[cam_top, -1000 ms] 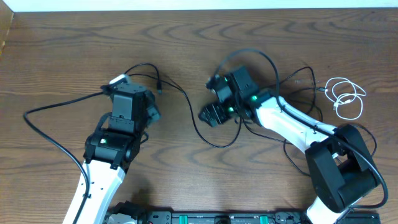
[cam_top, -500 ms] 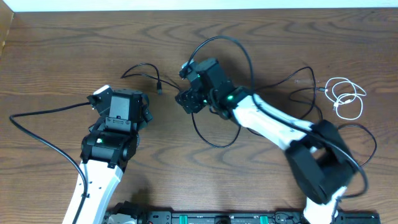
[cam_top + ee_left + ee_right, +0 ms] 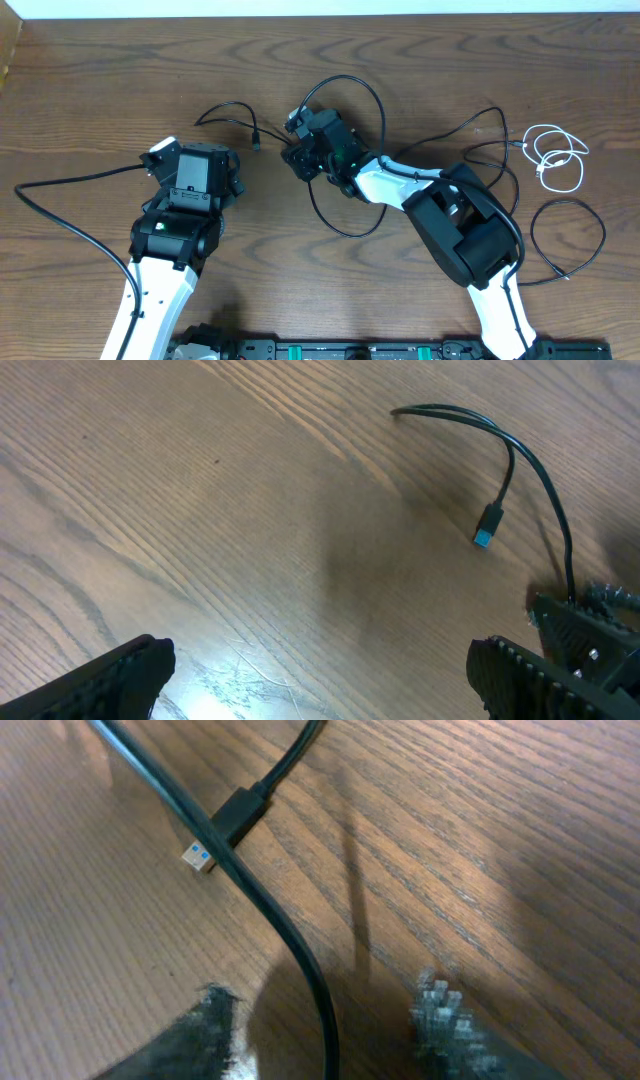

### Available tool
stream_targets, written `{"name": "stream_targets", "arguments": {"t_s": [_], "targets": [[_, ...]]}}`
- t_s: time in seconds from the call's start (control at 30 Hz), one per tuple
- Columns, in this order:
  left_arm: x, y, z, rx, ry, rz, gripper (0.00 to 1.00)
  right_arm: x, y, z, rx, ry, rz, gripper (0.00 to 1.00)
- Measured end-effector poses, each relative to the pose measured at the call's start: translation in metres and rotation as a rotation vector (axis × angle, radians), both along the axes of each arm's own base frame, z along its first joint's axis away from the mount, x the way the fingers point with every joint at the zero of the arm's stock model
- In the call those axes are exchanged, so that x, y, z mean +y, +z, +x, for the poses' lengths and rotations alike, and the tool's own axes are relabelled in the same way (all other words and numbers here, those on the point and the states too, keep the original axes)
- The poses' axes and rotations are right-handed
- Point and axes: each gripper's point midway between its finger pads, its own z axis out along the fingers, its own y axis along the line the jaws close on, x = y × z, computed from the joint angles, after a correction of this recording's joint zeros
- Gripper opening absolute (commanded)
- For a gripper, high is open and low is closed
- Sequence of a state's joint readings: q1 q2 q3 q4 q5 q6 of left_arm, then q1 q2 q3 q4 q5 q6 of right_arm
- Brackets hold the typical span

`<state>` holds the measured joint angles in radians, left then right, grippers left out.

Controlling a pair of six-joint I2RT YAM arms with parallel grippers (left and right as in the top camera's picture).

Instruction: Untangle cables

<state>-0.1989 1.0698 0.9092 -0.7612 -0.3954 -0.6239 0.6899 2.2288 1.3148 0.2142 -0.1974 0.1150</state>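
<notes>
Left claw (image 3: 320, 670) wide, empty, over table (image 3: 200, 510) | right claw (image 3: 328, 1020) part-open, astride black cable (image 3: 262, 910), not pinching | white cable (image 3: 556, 158) coiled far right, apart

Overhead evenly lit, sharp, soft shadows. Left wrist: glare patch on table (image 3: 215, 695) (bottom edge). Right wrist: fingertips (image 3: 445, 1015) blurred, foreground dim.

A dark brown wooden table (image 3: 90, 90) with wavy, strongly figured grain fills the overhead view, bordered along its far edge by a narrow white strip (image 3: 320, 6) and along its near edge by a black rail (image 3: 330, 350) carrying small green markings.
</notes>
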Motion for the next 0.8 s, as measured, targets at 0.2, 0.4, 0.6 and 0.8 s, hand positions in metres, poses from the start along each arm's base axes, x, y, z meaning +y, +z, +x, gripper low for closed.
{"name": "stream_targets", "arguments": {"t_s": [0.2,0.4,0.6,0.8], "targets": [[0.000,0.000,0.000,0.000,0.000,0.000,0.99,0.000,-0.001,0.003,-0.007,-0.009,0.004,0.01],[0.000,0.000,0.000,0.000,0.000,0.000,0.99,-0.004,0.042,0.010,-0.050,-0.005,0.067,0.01],[0.000,0.000,0.000,0.000,0.000,0.000,0.99,-0.018,0.208,0.014,-0.277,0.024,0.282,0.01],[0.000,0.000,0.000,0.000,0.000,0.000,0.98,-0.081,0.336,0.015,-0.515,-0.042,0.403,0.01]]}}
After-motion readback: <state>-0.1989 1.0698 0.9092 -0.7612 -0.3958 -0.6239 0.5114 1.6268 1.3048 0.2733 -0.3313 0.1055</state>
